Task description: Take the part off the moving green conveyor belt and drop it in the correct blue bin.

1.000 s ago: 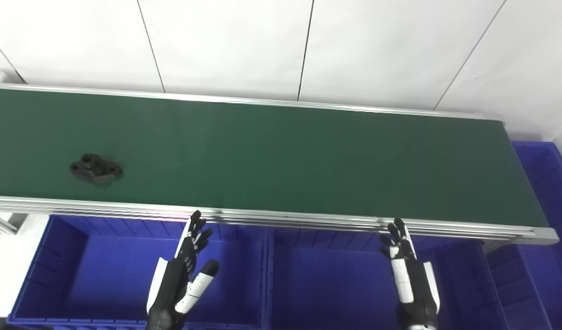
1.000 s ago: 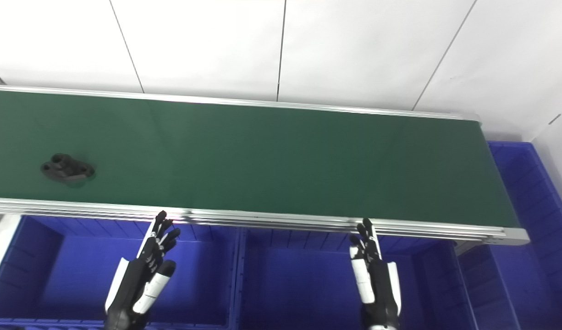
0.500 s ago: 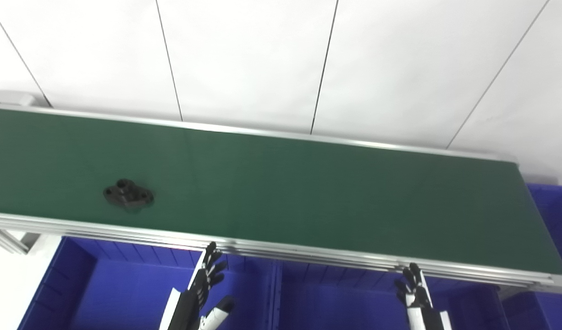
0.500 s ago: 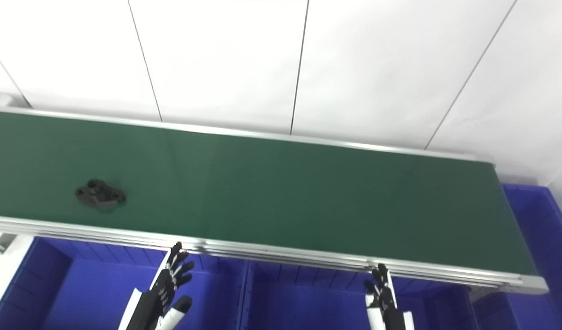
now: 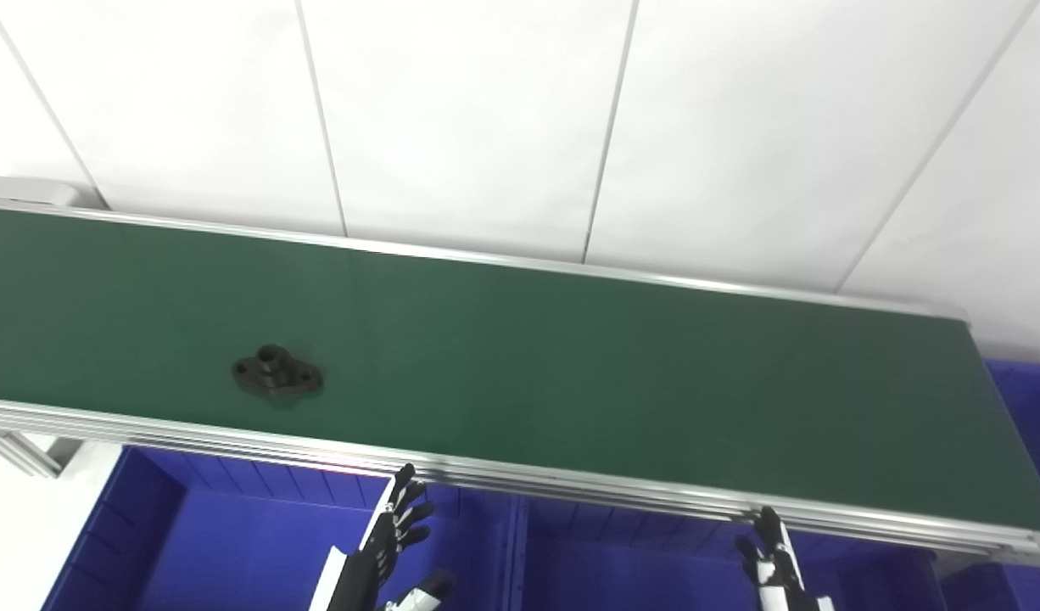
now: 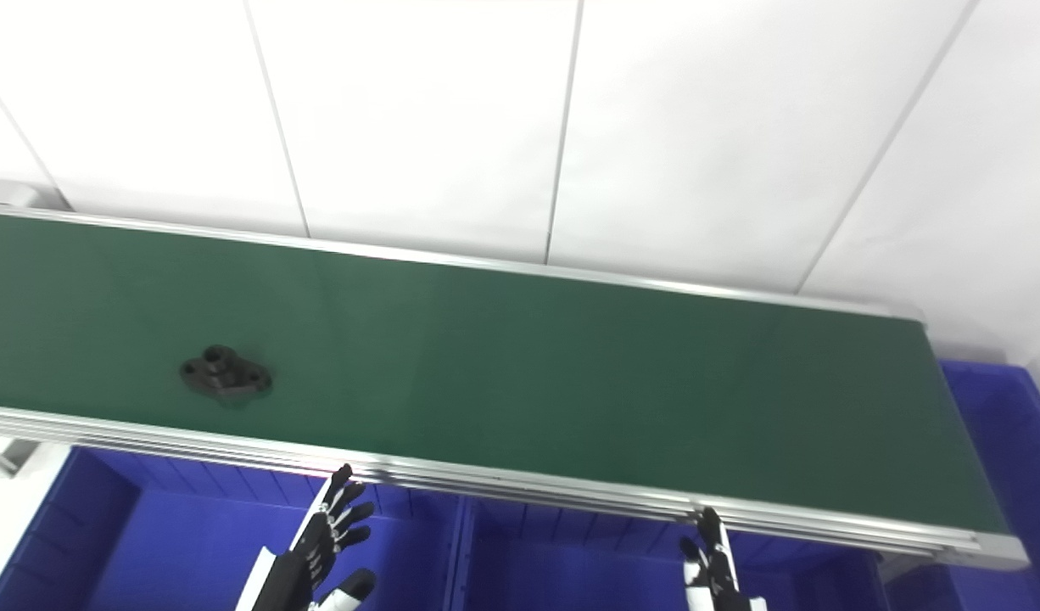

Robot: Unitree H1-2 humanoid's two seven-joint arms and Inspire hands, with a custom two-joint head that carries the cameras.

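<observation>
A small black flanged part (image 5: 277, 373) lies on the green conveyor belt (image 5: 571, 356) at its left, near the front edge; it also shows in the right eye view (image 6: 226, 375). My left hand (image 5: 388, 552) is open and empty, fingers spread, low over the left blue bin (image 5: 223, 543), below the belt's front rail and right of the part. My right hand (image 5: 770, 564) is open and empty at the bottom edge, mostly cut off, over the middle blue bin (image 5: 639, 560).
A silver rail (image 5: 571, 488) runs along the belt's front edge between my hands and the belt. Another blue bin (image 5: 1025, 399) stands past the belt's right end. A white panelled wall (image 5: 520, 119) rises behind the belt.
The camera has tilted up, so the belt and bins sit lower in the picture. The black part has travelled to the right along the belt. Both hands stay open below the rail.
</observation>
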